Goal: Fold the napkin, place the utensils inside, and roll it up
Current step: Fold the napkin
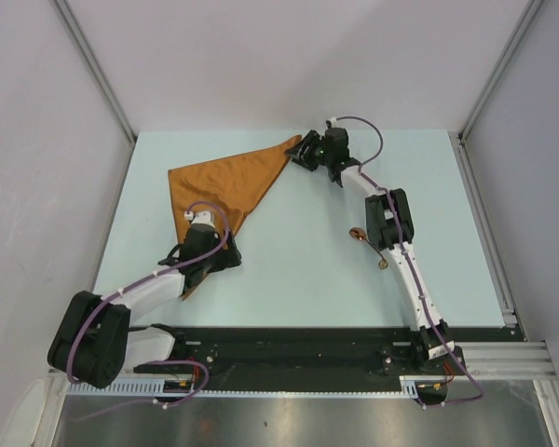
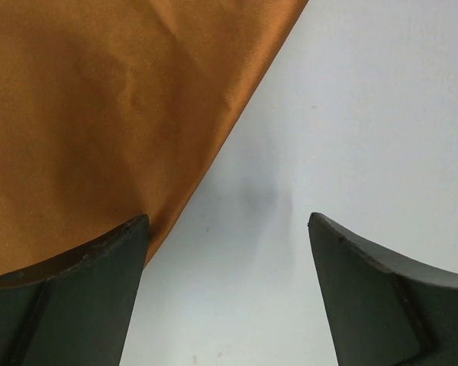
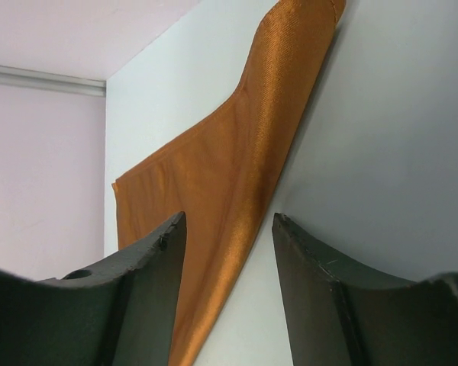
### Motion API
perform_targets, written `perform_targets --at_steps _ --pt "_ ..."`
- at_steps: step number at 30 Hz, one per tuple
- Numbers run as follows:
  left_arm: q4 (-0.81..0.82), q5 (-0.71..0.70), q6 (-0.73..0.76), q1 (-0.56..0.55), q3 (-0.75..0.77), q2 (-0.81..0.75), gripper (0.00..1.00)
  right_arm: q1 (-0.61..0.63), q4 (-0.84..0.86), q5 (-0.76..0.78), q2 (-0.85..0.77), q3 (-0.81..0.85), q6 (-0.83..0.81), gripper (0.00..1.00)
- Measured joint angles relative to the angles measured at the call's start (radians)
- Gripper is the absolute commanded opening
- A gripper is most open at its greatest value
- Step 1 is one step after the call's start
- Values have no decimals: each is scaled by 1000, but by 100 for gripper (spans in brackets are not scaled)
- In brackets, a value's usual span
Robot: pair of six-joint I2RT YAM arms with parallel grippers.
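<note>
Napkin (image 1: 225,182) lies as a folded triangle on the far-left part of the table (image 1: 298,279). We see the right gripper (image 3: 229,221) part-open astride its raised far corner, not clamped. The left gripper (image 2: 229,221) is wide, holding nothing, with the cloth edge under one finger. Risks we judge: the shiny cloth slips from a shallow pinch, or that left finger pins the fold. Utensils (image 1: 358,234) lie partly hidden by the right forearm, well apart from the cloth; that arm blocks our reach

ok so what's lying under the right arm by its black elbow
Thin copper-coloured metal utensils poke out on the pale blue table: a small oval end and slim handles. The right arm covers the rest.
</note>
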Motion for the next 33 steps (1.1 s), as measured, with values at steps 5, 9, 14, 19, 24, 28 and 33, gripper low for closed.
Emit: perform_targets --at_steps 5,9,14,19,24,28,33 --pt "-42 -15 -2 0 -18 -46 90 5 21 15 24 22 30 48" --pt "-70 -18 -5 2 -21 -65 91 10 38 26 41 35 48 44" --pt "-85 -17 -12 11 -35 -93 91 14 55 45 51 37 74 36" --pt "-90 -16 -19 20 -44 -108 91 15 57 68 57 37 106 27" --pt "-90 -12 -20 24 -44 -108 91 15 62 91 65 37 135 17" --pt "-90 -10 -21 27 -44 -108 91 11 62 102 66 37 154 15" --pt "-90 -4 -21 31 -44 -108 91 8 63 106 67 37 171 19"
